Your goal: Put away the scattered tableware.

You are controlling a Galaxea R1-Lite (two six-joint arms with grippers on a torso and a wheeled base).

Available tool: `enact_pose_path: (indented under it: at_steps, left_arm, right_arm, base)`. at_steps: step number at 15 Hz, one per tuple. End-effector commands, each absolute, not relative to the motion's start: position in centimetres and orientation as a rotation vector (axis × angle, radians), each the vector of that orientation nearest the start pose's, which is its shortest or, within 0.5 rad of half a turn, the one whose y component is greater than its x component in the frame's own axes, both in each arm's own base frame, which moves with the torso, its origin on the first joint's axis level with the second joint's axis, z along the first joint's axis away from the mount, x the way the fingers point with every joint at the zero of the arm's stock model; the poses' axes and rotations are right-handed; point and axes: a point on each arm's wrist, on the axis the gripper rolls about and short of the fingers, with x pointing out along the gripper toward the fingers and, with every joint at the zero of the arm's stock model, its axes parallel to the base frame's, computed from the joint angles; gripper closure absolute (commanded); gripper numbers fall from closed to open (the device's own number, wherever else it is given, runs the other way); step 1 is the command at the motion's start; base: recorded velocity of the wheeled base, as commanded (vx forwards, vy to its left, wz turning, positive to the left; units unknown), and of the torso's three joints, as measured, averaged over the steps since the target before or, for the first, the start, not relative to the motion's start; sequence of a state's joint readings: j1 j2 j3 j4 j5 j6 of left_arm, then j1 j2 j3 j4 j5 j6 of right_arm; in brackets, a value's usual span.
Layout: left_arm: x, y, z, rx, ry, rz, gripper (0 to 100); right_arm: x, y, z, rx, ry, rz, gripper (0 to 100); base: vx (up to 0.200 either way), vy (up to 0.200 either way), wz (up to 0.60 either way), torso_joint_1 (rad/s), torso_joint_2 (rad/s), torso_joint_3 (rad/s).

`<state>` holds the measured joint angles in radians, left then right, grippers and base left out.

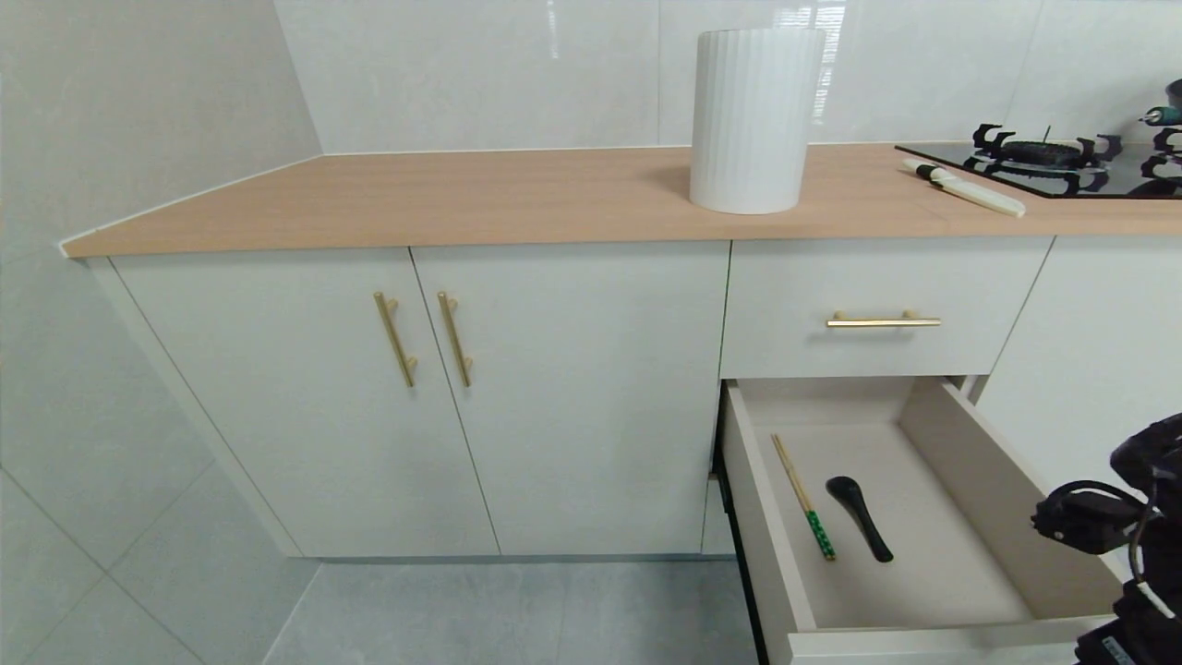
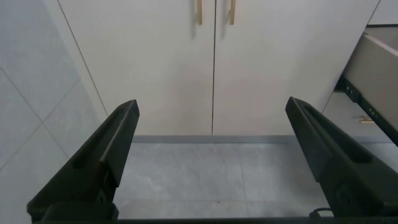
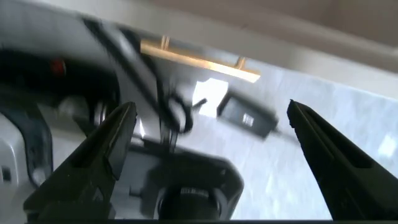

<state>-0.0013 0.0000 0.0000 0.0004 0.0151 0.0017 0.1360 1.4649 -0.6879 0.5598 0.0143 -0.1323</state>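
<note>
Right, the lower drawer (image 1: 753,517) stands pulled out at 5 o'clock in the head view, and two things lie on its pale floor. A pair of wooden chopsticks (image 1: 803,499) lies lengthwise, its green-patterned ends toward the drawer's front. At 3 o'clock of them, just beside and not touching, rests a black spoon (image 1: 859,517), bowl toward the back, handle toward the front. Directly above, the upper drawer (image 1: 882,277) is closed, its gold handle (image 1: 882,321) level.

Up on the wooden counter (image 1: 462,199), at 12 o'clock from the open drawer, a tall white ribbed jar (image 1: 750,120) stands upright; what it holds cannot be seen from this angle. At 3 o'clock of the jar a white knife (image 1: 965,187) lies flat on the counter, near the edge of the black stove (image 1: 1053,166). At 9 o'clock of the drawers, two cabinet doors (image 1: 554,397) are shut.

Now the left gripper (image 2: 211,109): fingers spread wide, nothing between them, held low and facing the shut cabinet doors and the grey floor (image 2: 205,174). The right gripper (image 3: 211,112) is wide as well and holds nothing, with a gold bar handle (image 3: 199,60) beyond it.
</note>
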Motion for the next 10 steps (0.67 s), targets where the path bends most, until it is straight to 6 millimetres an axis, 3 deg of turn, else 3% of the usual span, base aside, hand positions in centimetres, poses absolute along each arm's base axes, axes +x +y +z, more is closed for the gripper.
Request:
enact_pose_path:
  at_steps: [1,10]
  left_arm:
    - [-2.3,0.0,7.6,0.002,0.002,0.014,0]
    - [-2.3,0.0,7.6,0.002,0.002,0.014,0]
  right_arm:
    - [19.0,2.9,9.6,-0.202,1.513,0.227,0]
    - [21.5,3.1,7.7,-0.133,1.208,0.164,0]
  base:
    - [0.0,0.0,0.0,0.0,0.0,0.0]
    - [0.0,0.0,0.0,0.0,0.0,0.0]
